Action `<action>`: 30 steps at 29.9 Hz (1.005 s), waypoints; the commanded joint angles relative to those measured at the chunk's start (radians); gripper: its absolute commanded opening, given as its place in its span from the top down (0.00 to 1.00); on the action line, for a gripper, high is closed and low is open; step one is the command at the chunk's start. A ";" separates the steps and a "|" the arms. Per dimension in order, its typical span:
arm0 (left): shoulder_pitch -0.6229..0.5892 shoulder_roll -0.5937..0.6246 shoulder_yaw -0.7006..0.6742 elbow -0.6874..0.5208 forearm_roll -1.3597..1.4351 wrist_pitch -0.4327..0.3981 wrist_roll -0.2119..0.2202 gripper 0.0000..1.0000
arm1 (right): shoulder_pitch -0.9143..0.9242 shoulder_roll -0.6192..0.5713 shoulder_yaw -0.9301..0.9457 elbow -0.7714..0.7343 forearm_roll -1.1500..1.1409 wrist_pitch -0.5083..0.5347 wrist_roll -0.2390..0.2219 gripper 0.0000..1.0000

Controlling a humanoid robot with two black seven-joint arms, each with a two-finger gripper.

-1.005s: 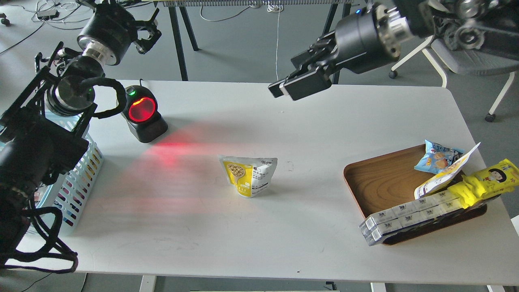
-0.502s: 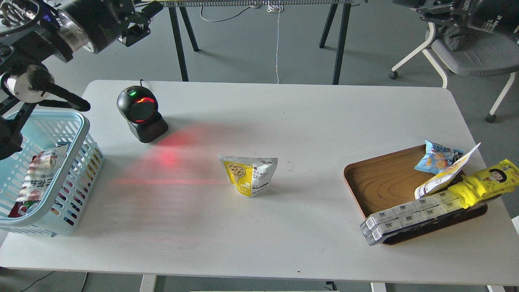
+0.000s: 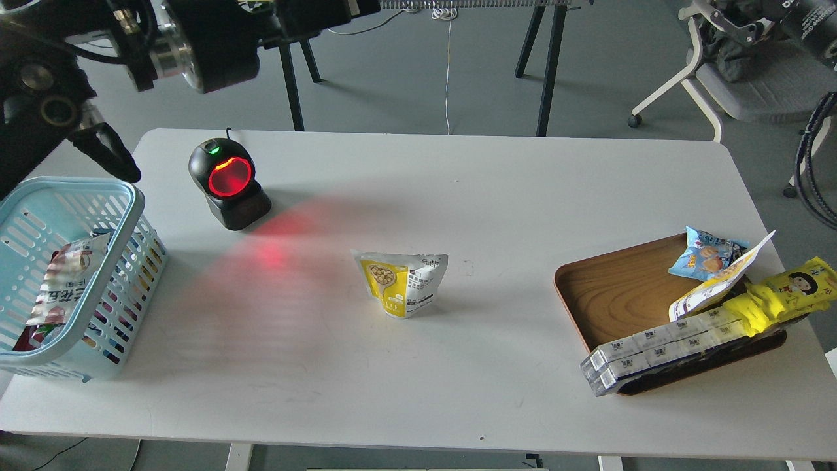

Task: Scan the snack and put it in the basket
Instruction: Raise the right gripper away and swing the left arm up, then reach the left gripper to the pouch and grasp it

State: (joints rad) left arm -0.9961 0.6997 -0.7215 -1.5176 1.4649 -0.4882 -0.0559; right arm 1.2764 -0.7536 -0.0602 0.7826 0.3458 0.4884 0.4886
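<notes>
The snack [image 3: 402,282], a small yellow-and-white pouch, stands upright in the middle of the white table, and nothing touches it. The light blue basket [image 3: 134,216] stands at the table's left edge and holds a red-and-white packet [image 3: 62,288]. My left arm comes in at the top left. Its gripper [image 3: 324,14] is a dark block cut off by the top edge, high above the table and far from the pouch; its fingers cannot be told apart. Only part of my right arm [image 3: 807,26] shows at the top right, and its gripper is out of view.
A black scanner [image 3: 229,183] with a glowing red window stands at the back left and throws red light on the table. A brown wooden tray [image 3: 621,288] at the right holds a blue snack bag [image 3: 705,252], a long yellow wrapper [image 3: 791,288] and white boxes [image 3: 654,347].
My right arm has drawn back up from above the table, its gripper out of view. My left arm has risen and swung right, uncovering the basket. The pouch has not moved.
</notes>
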 commanded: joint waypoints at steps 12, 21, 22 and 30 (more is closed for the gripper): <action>-0.002 -0.002 0.234 -0.185 0.590 0.000 -0.104 0.09 | -0.376 0.221 0.453 -0.213 0.148 0.000 -0.055 0.01; -0.001 -0.009 0.378 -0.197 0.717 0.000 -0.140 0.14 | -0.362 0.211 0.451 -0.204 0.139 0.000 -0.058 0.01; -0.001 -0.009 0.395 -0.197 0.717 0.000 -0.142 0.14 | -0.362 0.209 0.451 -0.203 0.139 0.000 -0.058 0.01; 0.005 -0.015 0.475 -0.196 0.717 0.000 -0.133 0.17 | -0.367 0.206 0.450 -0.201 0.139 0.000 -0.058 0.01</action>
State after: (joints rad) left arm -0.9942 0.6907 -0.2572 -1.7179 2.1818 -0.4887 -0.1957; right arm 0.9136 -0.5460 0.3893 0.5813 0.4848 0.4887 0.4312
